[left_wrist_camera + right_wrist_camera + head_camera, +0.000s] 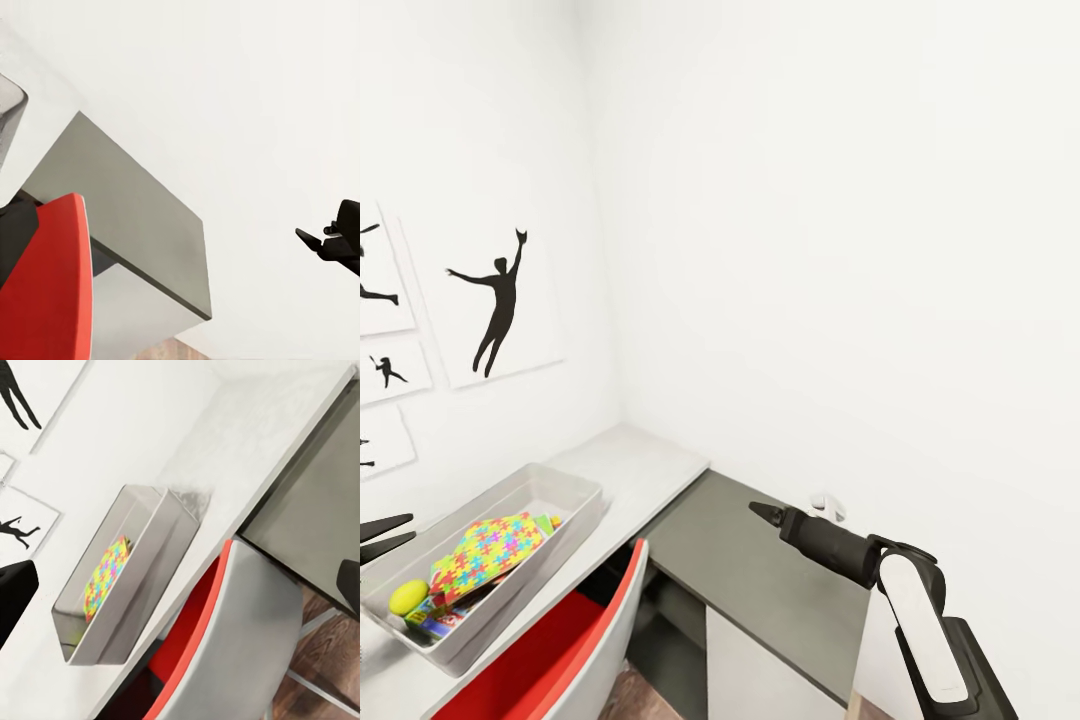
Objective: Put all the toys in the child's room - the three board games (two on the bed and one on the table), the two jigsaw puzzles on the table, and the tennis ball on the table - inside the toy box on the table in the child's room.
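I see the desk (640, 470) running along the picture wall into the room's corner, its pale speckled top ending where the lower dark grey side unit (760, 580) begins. A red-and-grey chair (575, 645) is tucked at the desk's front edge. The toy box (565, 500) sits on the desk with its long axis parallel to that front edge — one short end points toward the corner, the other back toward me. Inside it a jigsaw puzzle (488, 553) lies tilted over a board game (435, 620), and the tennis ball (407, 597) rests at the near end.

From the right wrist I look down on the toy box's outer long wall and the puzzle, but the ball is hidden there; the head view shows it plainly. The left wrist view catches the side unit's white panel and the chair back.

My right gripper (765, 514) hangs over the side unit, fingers wide apart. My left gripper (385, 535) is by the box's near end, fingers slightly apart, holding nothing.
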### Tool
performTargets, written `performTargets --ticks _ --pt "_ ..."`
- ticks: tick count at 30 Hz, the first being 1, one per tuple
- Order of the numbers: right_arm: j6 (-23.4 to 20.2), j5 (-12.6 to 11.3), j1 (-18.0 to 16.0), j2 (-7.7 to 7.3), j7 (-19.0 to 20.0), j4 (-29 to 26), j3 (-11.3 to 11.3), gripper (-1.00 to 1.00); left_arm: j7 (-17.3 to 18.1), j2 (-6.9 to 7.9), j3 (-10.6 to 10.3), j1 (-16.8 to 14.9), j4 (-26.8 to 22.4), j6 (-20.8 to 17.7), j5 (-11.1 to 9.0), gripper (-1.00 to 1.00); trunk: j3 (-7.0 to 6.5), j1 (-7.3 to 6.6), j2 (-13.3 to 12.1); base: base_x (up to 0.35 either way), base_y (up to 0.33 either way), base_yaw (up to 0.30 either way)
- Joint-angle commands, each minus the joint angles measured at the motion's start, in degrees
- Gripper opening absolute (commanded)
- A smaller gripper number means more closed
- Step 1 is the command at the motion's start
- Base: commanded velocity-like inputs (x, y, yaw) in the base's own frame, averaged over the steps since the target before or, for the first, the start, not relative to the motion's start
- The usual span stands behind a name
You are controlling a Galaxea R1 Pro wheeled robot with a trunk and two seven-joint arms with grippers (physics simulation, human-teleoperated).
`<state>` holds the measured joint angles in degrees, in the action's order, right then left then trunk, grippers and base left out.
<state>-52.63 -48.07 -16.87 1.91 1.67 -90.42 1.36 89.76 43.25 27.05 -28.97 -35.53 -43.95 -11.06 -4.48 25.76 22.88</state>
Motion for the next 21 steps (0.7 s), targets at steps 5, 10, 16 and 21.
performTargets --ticks 5,10,16,21 --pt "-0.2 0.2 0.0 0.02 0.2 0.0 -0.1 1.0 0.2 -0.01 0.0 0.0 0.0 -0.6 0.1 1.0 -0.45 0.03 0.0 0.0 0.0 0.073" --pt "-0.2 0.2 0.0 0.02 0.2 0.0 0.0 1.0 0.2 -0.01 0.0 0.0 0.0 -0.6 0.1 1.0 -0.93 0.03 0.0 0.0 0.0 0.073" --pt "-0.2 0.2 0.0 0.02 0.2 0.0 0.0 1.0 0.2 -0.01 0.0 0.0 0.0 -0.6 0.1 1.0 -1.23 0.03 0.0 0.0 0.0 0.038" --pt "-0.2 0.2 0.0 0.02 0.2 0.0 0.0 1.0 0.2 -0.01 0.0 0.0 0.0 -0.6 0.1 1.0 -1.26 0.03 0.0 -0.026 0.0 0.005"
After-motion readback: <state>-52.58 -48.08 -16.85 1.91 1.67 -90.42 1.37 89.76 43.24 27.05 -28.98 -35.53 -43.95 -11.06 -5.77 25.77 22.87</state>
